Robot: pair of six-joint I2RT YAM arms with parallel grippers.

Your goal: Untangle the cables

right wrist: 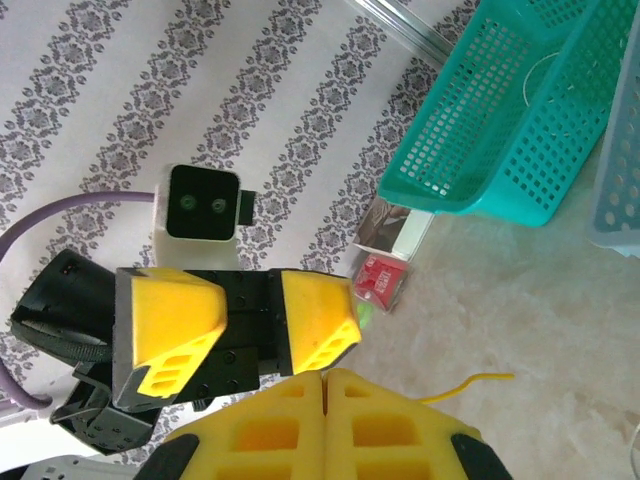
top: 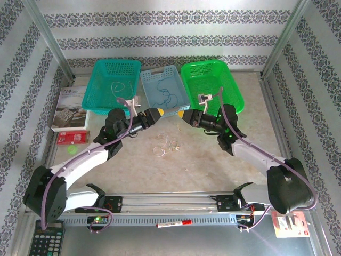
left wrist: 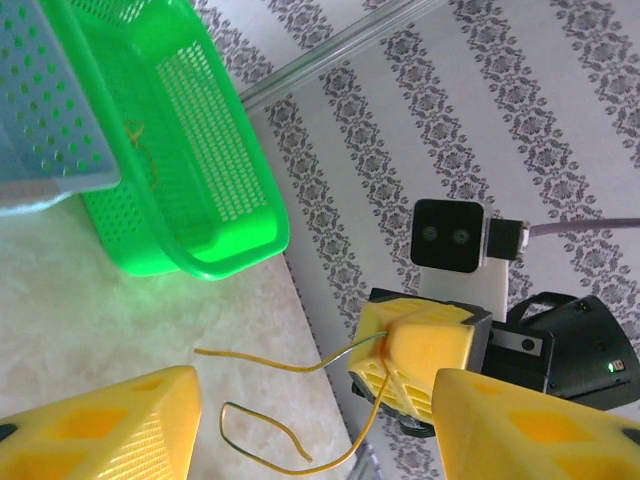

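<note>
A yellow cable [left wrist: 254, 360] hangs in a loose loop above the table, and my right gripper [left wrist: 388, 345] is shut on it. One end of the cable [right wrist: 470, 385] pokes out beside the right gripper [right wrist: 325, 378]. My left gripper [left wrist: 315, 388] faces it a short way off, open, with its fingers [right wrist: 315, 320] apart and nothing between them. From above, the left gripper [top: 157, 113] and the right gripper [top: 183, 115] nearly meet tip to tip in front of the baskets. A small bunch of whitish cables [top: 163, 145] lies on the table below them.
Three baskets stand at the back: teal [top: 101, 101] with a whitish cable, light blue [top: 181, 93] with a dark one, green [top: 234, 96] with a small item. At the left lie a book [top: 69, 109] and a red packet [top: 73, 138]; a calculator [top: 45, 240] and marker [top: 173, 224] near the front.
</note>
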